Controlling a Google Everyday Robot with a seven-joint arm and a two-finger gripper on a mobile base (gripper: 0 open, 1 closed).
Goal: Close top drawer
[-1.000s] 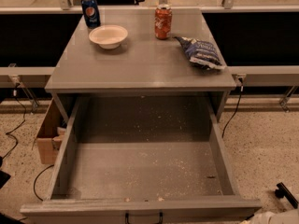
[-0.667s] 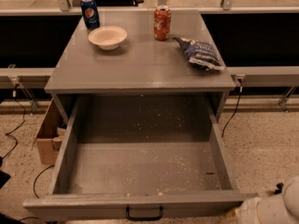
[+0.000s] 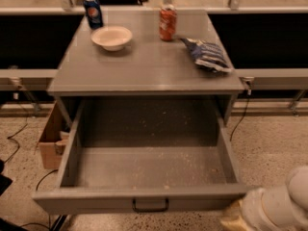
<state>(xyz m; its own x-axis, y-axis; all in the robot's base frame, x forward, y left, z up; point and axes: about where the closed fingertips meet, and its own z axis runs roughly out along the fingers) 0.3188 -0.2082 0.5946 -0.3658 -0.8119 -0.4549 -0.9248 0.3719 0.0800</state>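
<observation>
Since a second ago the gripper has moved further into the lower right corner of the camera view. It is now a pale, blurred mass just beside the right end of the drawer front. Whether it is wide, narrow or holding anything cannot be told.

Step in hand, as judged: bring the gripper onto the front and push. The top drawer is still well open but already sliding shut, its crumb-speckled floor bare. The small black handle sits at the middle of the front.
- Contact is best made near the handle, not at the right corner where the gripper now is. An off-centre push may skew the drawer on its runners.
- The push should run straight and level toward the cabinet, with contact on the flat face.
- Nothing lies inside to catch.

On the cabinet top, well behind the drawer, sit a chip bag, a white bowl, an orange can and a blue can. A hard stop could jolt the cans. A cardboard box stands on the ground at the cabinet's left.

Other differences: the front and handle now show whole rather than cut off at the bottom edge. The drawer is open a little less far, and the items on top are unmoved.
</observation>
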